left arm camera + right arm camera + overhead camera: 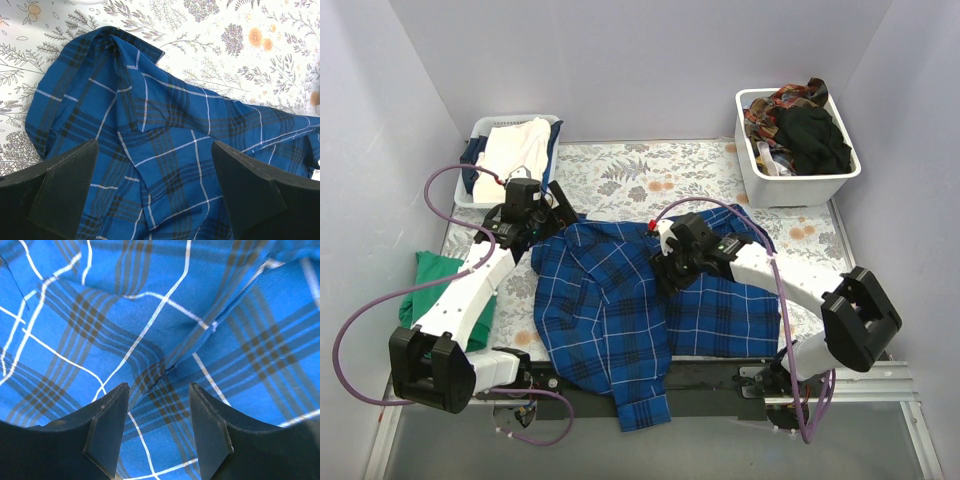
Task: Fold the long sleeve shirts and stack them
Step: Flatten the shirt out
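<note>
**Top view:** A dark blue plaid shirt [610, 300] lies rumpled at the centre of the floral table cloth [640, 170], its 6 o'clock end draped over the near edge. The left gripper [555, 215] hangs at the shirt's 10 o'clock corner and the right gripper [667, 268] over its middle. A white bin [800, 185] of mixed garments sits at 1 o'clock. A white basket [480, 135] holding pale cloth sits at 10 o'clock, and a green garment [435, 275] lies at 9 o'clock. Folding looks barely begun, with the shirt being spread and arranged.

**Left wrist view:** The left gripper [155, 145] is spread wide and empty above the plaid shirt [165, 125]. The shirt's collar [120, 42] is bunched at 11 o'clock against the table cloth [210, 30].

**Right wrist view:** The right gripper [159, 387] is partly spread, with its fingers [107, 425] standing on either side of a crease in the plaid shirt [150, 315]. Nothing looks pinched.

The next move likely calls for each gripper to take hold of an edge. The cloth would then need pulling flat before a sleeve or side is folded inward.
</note>
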Tool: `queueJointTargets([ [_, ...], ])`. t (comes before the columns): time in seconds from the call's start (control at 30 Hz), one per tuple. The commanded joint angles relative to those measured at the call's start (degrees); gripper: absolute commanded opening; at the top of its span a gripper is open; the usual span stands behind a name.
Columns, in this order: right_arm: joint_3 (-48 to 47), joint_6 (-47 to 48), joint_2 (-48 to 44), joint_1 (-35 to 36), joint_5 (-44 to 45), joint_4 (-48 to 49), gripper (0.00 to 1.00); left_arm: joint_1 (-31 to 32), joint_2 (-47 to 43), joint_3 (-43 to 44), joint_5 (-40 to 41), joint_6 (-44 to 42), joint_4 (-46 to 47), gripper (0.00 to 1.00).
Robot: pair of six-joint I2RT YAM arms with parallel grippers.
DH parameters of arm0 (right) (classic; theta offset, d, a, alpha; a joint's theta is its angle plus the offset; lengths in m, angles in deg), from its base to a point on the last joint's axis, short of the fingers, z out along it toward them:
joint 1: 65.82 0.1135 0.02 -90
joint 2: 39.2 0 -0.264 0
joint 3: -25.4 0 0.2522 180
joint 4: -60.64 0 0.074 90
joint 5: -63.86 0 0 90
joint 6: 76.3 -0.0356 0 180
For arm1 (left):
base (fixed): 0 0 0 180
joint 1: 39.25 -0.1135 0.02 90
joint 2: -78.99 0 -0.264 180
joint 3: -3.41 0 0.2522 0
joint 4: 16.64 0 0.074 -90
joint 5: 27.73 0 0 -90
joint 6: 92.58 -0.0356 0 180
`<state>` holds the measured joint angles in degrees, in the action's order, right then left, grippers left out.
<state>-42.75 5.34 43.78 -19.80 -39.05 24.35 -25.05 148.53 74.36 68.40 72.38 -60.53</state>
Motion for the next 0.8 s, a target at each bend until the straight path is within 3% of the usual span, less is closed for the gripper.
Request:
queueJointTargets([
  [0.0, -0.36, 0.28, 3.31, 1.18, -2.12, 0.46, 0.6, -0.13, -1.95, -0.32, -0.86, -0.69, -0.72, 0.98],
  [0.13, -1.77, 0.28, 7.1, 1.27, -2.21, 0.29, 0.59, -0.22, -2.3, -0.15, -0.51, -0.78, -0.98, 0.98],
  [0.23, -3.79, 1.15, 8.25, 1.7, -2.03, 0.46, 0.46, -0.22, -2.57, -0.15, -0.16, -0.78, -1.42, 0.98],
  [0.37, -7.48, 2.12, 8.08, 1.88, -0.98, 0.38, 0.1, -0.22, -2.92, -0.06, 0.63, -1.04, -1.6, 0.98],
  [0.63, -18.1, 4.84, 5.7, 1.79, 6.82, 0.2, 0.02, -0.22, -2.39, 0.29, 1.25, -1.57, -1.07, 0.98],
  [0.77, -22.5, 5.46, 6.31, 0.13, 21.9, 3.87, 0.01, -0.13, -1.95, 0.38, 1.25, -1.83, -1.16, 0.98],
])
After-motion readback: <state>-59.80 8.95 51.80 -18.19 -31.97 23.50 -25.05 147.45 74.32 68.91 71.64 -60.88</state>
